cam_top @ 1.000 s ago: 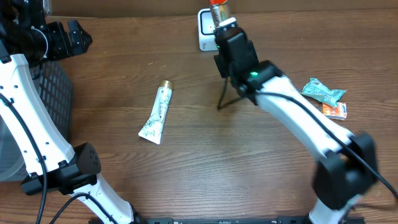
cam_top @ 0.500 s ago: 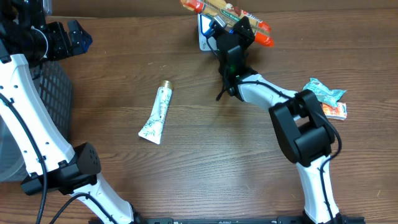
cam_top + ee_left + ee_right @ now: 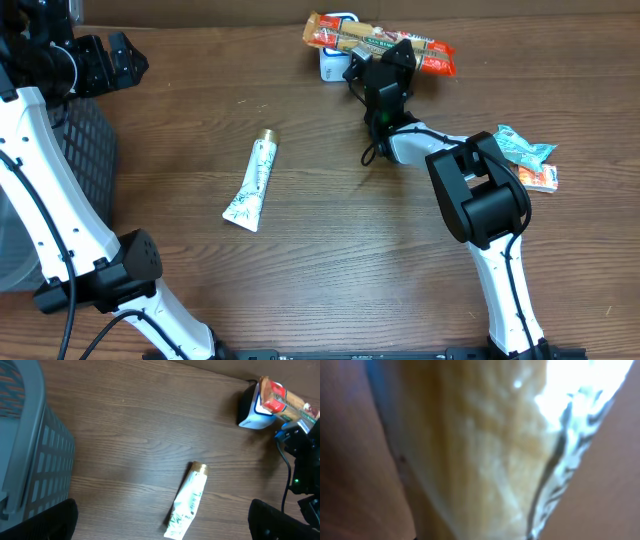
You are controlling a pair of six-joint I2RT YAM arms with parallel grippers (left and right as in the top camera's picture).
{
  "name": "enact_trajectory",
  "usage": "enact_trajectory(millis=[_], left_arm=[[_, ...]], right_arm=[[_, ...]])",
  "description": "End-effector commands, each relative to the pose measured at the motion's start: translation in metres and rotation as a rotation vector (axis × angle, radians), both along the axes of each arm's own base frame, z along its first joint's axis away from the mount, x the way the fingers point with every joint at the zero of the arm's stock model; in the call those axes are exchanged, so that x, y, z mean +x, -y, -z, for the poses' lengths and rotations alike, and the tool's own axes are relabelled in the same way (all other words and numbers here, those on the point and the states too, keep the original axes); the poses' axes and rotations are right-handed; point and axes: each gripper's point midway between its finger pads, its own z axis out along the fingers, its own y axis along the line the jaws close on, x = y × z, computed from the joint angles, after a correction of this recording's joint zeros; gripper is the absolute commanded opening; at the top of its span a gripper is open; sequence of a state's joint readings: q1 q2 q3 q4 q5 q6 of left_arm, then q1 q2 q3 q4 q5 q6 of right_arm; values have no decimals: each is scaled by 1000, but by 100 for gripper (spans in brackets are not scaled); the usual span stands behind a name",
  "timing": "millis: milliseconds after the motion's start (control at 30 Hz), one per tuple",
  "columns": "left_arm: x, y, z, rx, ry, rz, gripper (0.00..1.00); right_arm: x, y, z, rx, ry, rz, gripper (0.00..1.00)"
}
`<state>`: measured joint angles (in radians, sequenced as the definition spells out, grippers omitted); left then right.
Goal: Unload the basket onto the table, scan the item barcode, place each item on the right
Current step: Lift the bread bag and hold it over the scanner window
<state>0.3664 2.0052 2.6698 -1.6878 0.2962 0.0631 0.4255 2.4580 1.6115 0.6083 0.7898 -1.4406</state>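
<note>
One orange snack packet (image 3: pixel 338 36); one white barcode scanner (image 3: pixel 330 68); one white tube (image 3: pixel 251 182) with a gold cap; two small wrappers, a teal wrapper (image 3: pixel 520 147) and an orange wrapper (image 3: pixel 540 177); one grey mesh basket (image 3: pixel 30 450); two robot arms, the left arm (image 3: pixel 40 190) and the right arm (image 3: pixel 480 200).

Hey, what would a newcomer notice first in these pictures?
The right gripper at the table's far edge, shut on a long orange snack packet held over the white scanner. Next, the white tube lying alone left of centre, and the grey basket at the left edge.
</note>
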Motion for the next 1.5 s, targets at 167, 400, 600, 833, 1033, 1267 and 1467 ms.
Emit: enact_trajectory(millis=[167,400,600,833,1033,1267,1467], left_arm=[[1,4,0,4,2,27,99],[1,4,0,4,2,27,99],[1,4,0,4,2,27,100],[1,4,0,4,2,27,100],[1,4,0,4,2,27,100],[1,4,0,4,2,27,100],[1,4,0,4,2,27,100]], right_arm=[[28,-24,-85,117,216,-56,4],[34,-25,-70,111,200,-73,4],[38,-21,-51,82,181,-70,4],[39,-18,-55,87,196,-70,4],[39,-18,-64,78,229,-69,4],[34,-15,-95,41,339,-59,4],[30,-13,-109,31,392,-51,4]])
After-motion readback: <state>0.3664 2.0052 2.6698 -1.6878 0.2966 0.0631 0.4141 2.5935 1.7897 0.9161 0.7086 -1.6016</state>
